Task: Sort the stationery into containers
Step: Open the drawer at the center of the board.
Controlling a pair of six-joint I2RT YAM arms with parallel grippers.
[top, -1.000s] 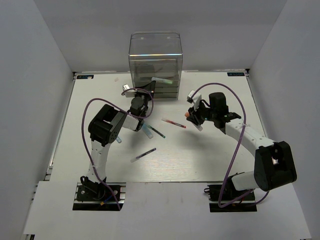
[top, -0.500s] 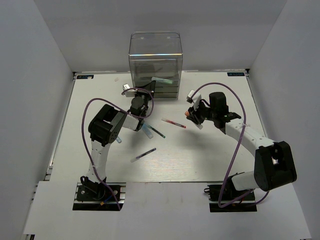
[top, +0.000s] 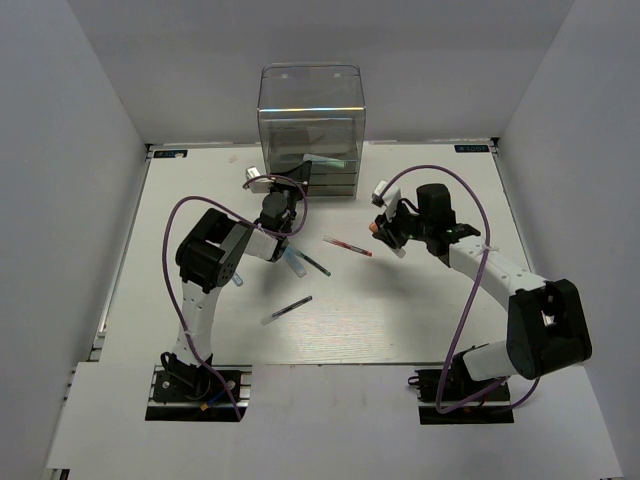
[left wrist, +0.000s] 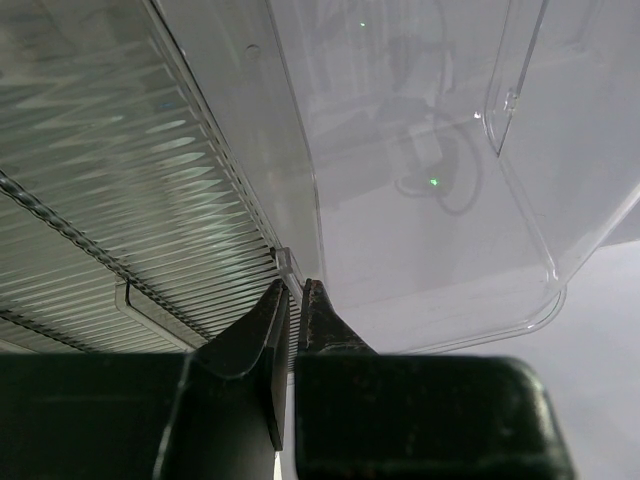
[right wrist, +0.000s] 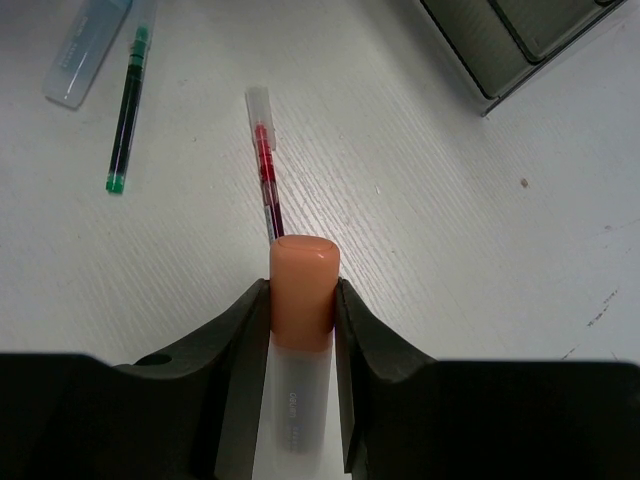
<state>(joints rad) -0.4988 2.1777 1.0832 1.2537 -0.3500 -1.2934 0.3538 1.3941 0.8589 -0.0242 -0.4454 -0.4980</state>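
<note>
Left pincer (left wrist: 294,285) is sitting all but closed, its tips pressing up against the front edge of a ribbed clear plastic drawer (left wrist: 130,190) low in the tall clear plastic box with the rounded top (top: 310,105). Whether a thin lip of that drawer is being nipped between the jaws, I cannot tell. The right pincer (right wrist: 302,300) is standing partly open and clamping a short pale marker by its orange cap, hovering above the white surface (top: 400,320), apart from the box and off to its right. Past the cap, a thin red pen with a clear cap (right wrist: 264,165) is lying on the surface, with a dark green-tipped pen (right wrist: 126,105) lying farther off.

By my reading, the drawer is being opened so the marker can go in. Doing this well is calling for a pull straight along the drawer's run with no twist, since any hold on that slick plastic is looking slight and the light box may be dragging along with it. The right arm is best waiting until a real gap is showing, then coming in from the right, clear of the left wrist. It should be keeping the marker level and lowering it well inside the drawer before letting go.
</note>
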